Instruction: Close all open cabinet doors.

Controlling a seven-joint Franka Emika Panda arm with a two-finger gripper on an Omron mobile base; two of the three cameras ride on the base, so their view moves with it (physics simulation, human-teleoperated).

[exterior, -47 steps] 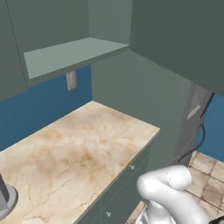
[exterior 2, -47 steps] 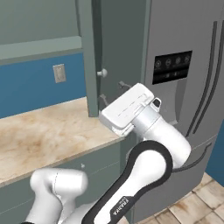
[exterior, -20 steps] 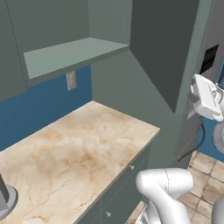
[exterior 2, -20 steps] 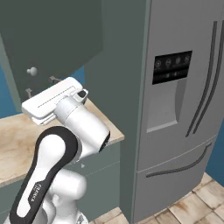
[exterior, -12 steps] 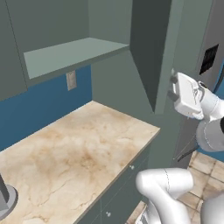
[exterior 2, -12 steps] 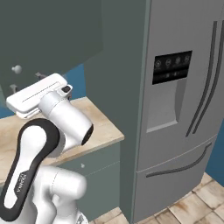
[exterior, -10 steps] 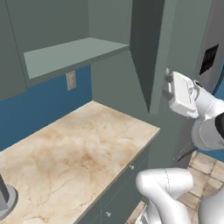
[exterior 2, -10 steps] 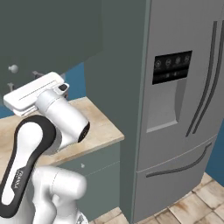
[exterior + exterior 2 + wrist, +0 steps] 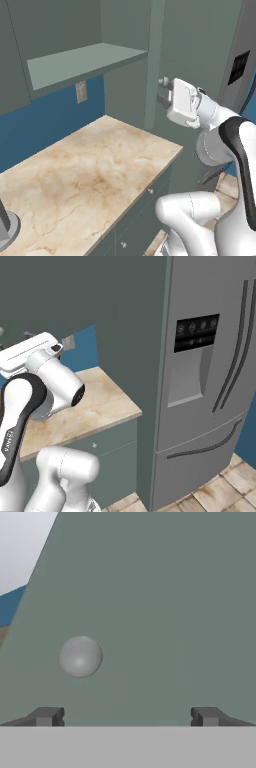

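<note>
Here the door (image 9: 151,60) stands open over the right end of the counter (image 9: 90,180), seen nearly edge-on in the left base view as a tall narrow grey-green strip, its long axis upright and its free edge toward the camera. In the hand view its flat face (image 9: 165,612) fills most of the frame, with the round pale knob (image 9: 80,656) low and left of centre. The gripper (image 9: 163,93) sits just off that outer face at knob height, fingertips wide apart; the knob lies inside the span, nearer one fingertip (image 9: 47,716), and nothing is held between them. Whether the tips touch the panel cannot be told. Behind the door the cabinet is open: a pale shelf (image 9: 82,62) shows, with open air between door and shelf. Below the shelf a blue wall (image 9: 45,120) carries a pale outlet (image 9: 81,91). The marbled counter under the door lies bare along its right edge, with small-knobbed drawer fronts (image 9: 145,200) below. A grey round base (image 9: 6,230) sits at the counter's near left corner, well apart from the door. To the right stands a silver fridge (image 9: 210,386) with a dark panel (image 9: 196,332), near the arm (image 9: 42,381).
</note>
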